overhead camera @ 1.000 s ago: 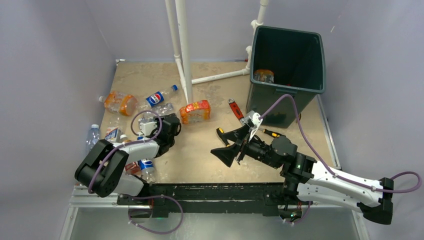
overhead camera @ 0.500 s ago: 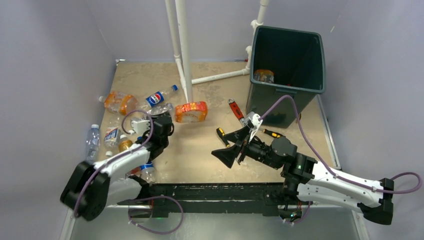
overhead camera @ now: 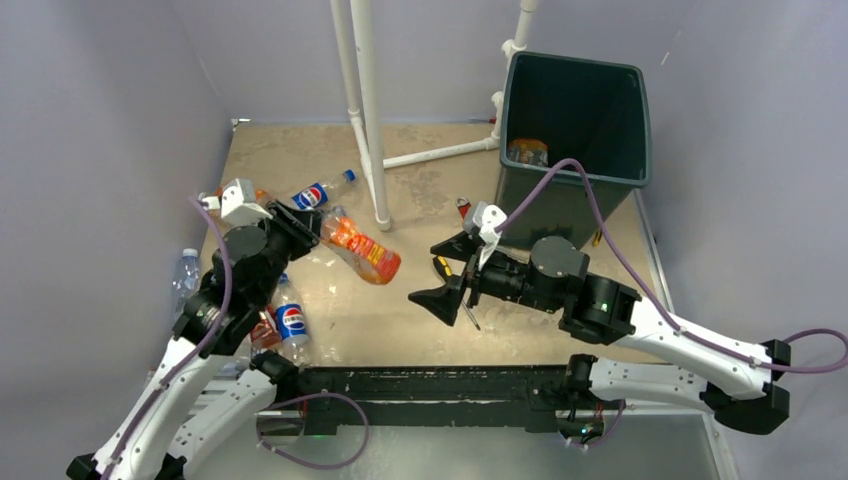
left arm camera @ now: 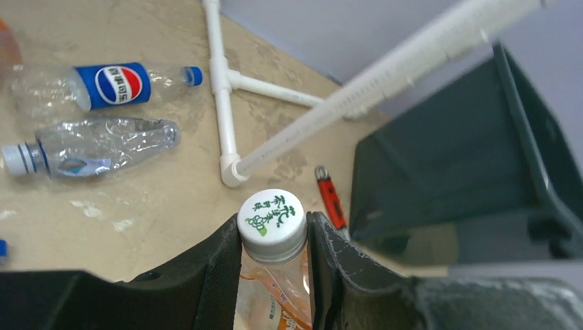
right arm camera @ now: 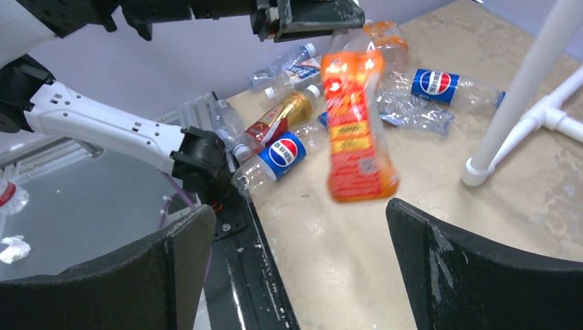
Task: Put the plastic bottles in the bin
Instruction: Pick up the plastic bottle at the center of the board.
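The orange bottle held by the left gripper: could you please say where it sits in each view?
Top external: orange bottle left of centre.
Left wrist: orange bottle bottom centre, cap toward camera.
Right wrist: orange bottle upper centre, hanging.
Shared landmark: white pipe foot.

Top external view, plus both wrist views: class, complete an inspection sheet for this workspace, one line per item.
Surface: tan table, scuffed.
Job's things: orange bottle held aloft by its neck; another bottle in the green bin; Pepsi bottle and others lying left.
Clutter: red-handled wrench near the bin; screwdriver partly hidden.
Pincers: left pincer shut on orange bottle; right pincer open, empty.
Cables: purple cable along each arm, one arching before the bin.
Surroundings: white pipe frame, grey walls.
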`<control>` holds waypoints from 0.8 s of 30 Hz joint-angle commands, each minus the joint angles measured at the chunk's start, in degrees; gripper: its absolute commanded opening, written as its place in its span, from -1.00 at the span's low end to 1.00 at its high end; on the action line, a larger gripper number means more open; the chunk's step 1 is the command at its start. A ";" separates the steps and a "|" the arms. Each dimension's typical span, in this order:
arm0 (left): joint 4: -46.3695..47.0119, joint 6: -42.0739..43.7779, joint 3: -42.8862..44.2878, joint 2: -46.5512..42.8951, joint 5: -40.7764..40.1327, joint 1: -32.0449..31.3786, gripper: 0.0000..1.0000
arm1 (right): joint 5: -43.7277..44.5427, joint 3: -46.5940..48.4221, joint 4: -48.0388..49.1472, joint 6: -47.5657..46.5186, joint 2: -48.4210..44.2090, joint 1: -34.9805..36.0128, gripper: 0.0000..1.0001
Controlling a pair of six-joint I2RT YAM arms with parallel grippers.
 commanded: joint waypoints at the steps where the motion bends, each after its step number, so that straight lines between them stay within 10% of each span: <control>1: -5.32 22.98 3.20 -3.25 16.28 0.39 -1.00 | -3.55 4.48 -4.71 -6.61 3.59 0.29 0.98; 24: -0.07 17.93 9.43 2.62 20.00 0.40 -1.00 | 5.14 1.38 17.47 8.83 18.39 1.14 0.98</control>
